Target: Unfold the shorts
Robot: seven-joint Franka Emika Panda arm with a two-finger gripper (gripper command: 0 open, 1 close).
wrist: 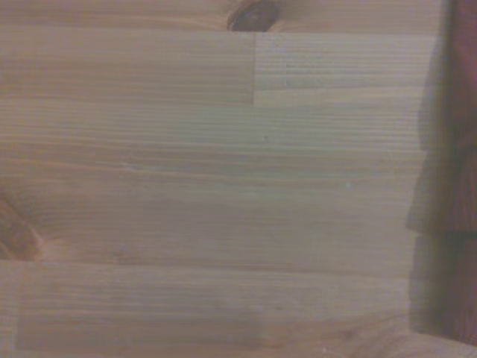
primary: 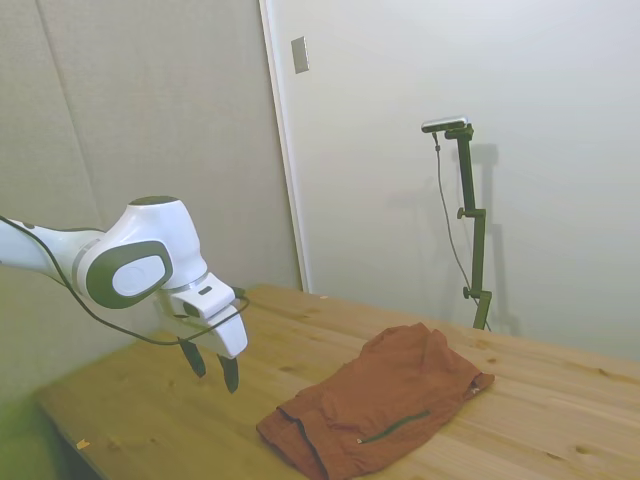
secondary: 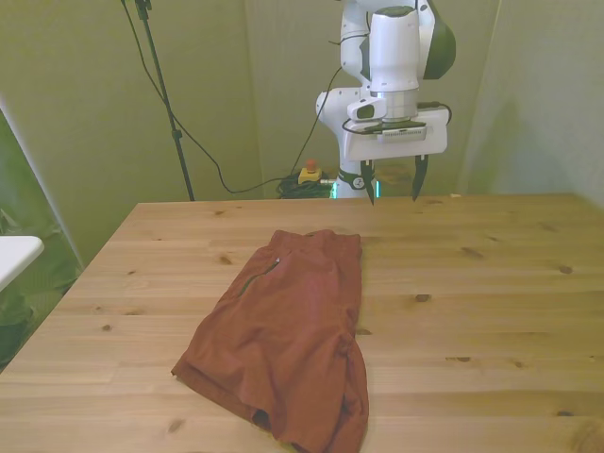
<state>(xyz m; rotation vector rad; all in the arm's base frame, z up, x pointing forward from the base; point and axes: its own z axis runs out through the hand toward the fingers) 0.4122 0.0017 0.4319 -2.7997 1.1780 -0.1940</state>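
The rust-orange shorts (primary: 385, 408) lie folded on the wooden table (primary: 170, 420), with a dark zipper line on the upper layer. In the front view the shorts (secondary: 283, 335) spread from the table's middle toward the near edge. My gripper (secondary: 394, 189) hangs open above the far side of the table, apart from the cloth, with nothing between its fingers. From the side, the gripper (primary: 212, 366) is to the left of the shorts, above bare wood. The wrist view shows mostly table planks (wrist: 209, 186), with an edge of the shorts (wrist: 458, 186) at one side.
A white object (secondary: 14, 255) juts in at the front view's left edge, off the table. A red button on a yellow box (secondary: 308, 171) and cables lie on the floor behind the table.
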